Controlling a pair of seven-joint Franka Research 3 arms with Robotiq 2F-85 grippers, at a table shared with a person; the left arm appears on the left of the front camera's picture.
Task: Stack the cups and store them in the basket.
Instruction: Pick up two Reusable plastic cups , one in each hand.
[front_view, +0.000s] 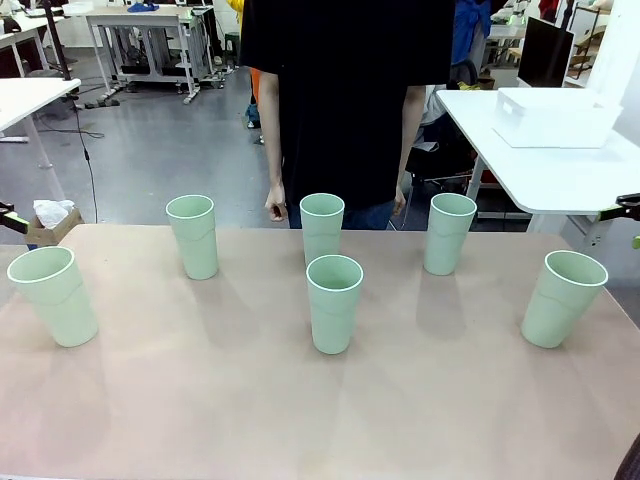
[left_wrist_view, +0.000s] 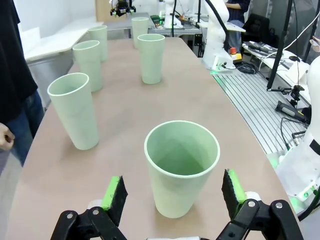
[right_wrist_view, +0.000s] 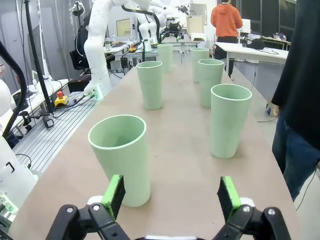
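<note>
Left gripper (left_wrist_view: 173, 192) and right gripper (right_wrist_view: 171, 194) are gaping wide, each seemingly lining up to grasp an outermost of 6 cups (front_view: 334, 303).

Grey floor (front_view: 170, 150) and white tables (front_view: 540, 175) lie beyond the pinkish tabletop (front_view: 200, 400).

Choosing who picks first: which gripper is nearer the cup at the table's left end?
Left. The left gripper sits right before that cup, fingers open; the right gripper is at the opposite end.
</note>
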